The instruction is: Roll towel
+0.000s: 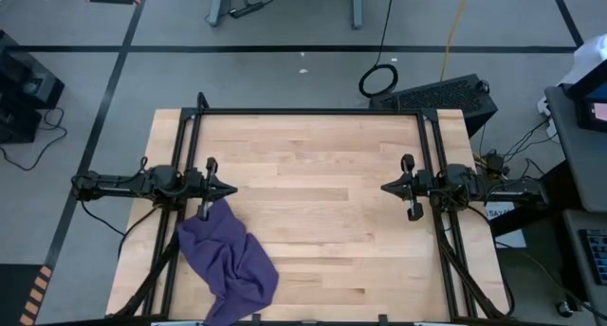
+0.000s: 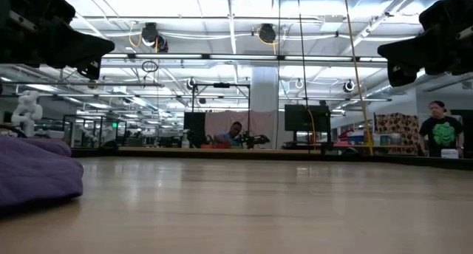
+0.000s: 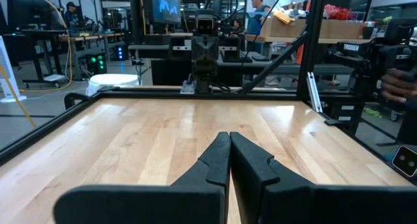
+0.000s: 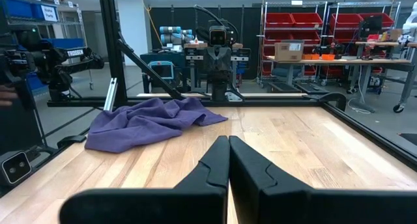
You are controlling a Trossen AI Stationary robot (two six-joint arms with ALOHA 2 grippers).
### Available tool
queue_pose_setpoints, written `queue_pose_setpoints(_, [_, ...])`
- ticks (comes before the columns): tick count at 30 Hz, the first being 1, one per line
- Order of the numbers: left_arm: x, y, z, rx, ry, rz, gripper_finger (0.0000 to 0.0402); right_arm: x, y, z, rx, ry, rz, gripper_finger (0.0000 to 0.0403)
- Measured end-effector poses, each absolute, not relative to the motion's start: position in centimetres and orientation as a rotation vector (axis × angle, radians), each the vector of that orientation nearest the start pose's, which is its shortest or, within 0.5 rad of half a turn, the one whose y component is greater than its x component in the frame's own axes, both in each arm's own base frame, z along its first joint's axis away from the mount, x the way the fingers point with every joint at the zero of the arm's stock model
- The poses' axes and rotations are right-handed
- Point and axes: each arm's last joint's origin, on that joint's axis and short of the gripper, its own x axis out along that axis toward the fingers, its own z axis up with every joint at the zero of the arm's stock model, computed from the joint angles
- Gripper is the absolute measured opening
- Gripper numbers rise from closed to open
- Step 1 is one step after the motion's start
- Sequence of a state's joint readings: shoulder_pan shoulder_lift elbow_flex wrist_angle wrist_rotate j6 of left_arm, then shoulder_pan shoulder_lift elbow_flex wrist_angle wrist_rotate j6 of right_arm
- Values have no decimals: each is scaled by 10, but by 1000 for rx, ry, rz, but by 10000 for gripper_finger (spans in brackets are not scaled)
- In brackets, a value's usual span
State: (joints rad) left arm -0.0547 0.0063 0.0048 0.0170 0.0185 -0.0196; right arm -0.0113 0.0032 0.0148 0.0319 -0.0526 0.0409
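From where I sit, nothing of the roll is done yet. The soft, plain purple cloth towel (image 1: 229, 262) lies in a crumpled heap on the pale wooden worktop (image 1: 322, 203), with folds and a bunched middle instead of a flat sheet. It sits at the near-left corner as the high view shows it, just below the left arm, and its lower part reaches the near edge of the worktop or hangs slightly over it; I cannot tell which.

My left pincer (image 3: 229, 140) is pressed narrow, fingers together with nothing between them, parked at the left side of the worktop, near the top of the heap but not touching it as far as I can judge. My right pincer (image 4: 229, 143) is also closed tight on nothing, waiting at the right side, well apart from the towel, which its wrist view shows across the wood (image 4: 150, 122).

By my reckoning, everything is left: spread the cloth flat, find a straight edge, then roll it.

Room is generous. The centre and right of the worktop are bare wood, so I would drag the towel there. The black metal frame rails (image 1: 185, 146) run along both sides and the back; those and the near edge are the limits to watch.
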Motion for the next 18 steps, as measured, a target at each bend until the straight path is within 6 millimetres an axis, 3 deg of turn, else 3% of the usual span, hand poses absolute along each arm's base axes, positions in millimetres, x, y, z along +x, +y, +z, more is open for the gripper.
queue_pose_setpoints(11, [98, -6, 166, -20, -15, -73, 18, 97, 0, 172, 25, -44, 40, 0])
queue_pose_setpoints(18, [98, -6, 166, -20, -14, -73, 18, 93, 0, 191, 28, -64, 39, 0])
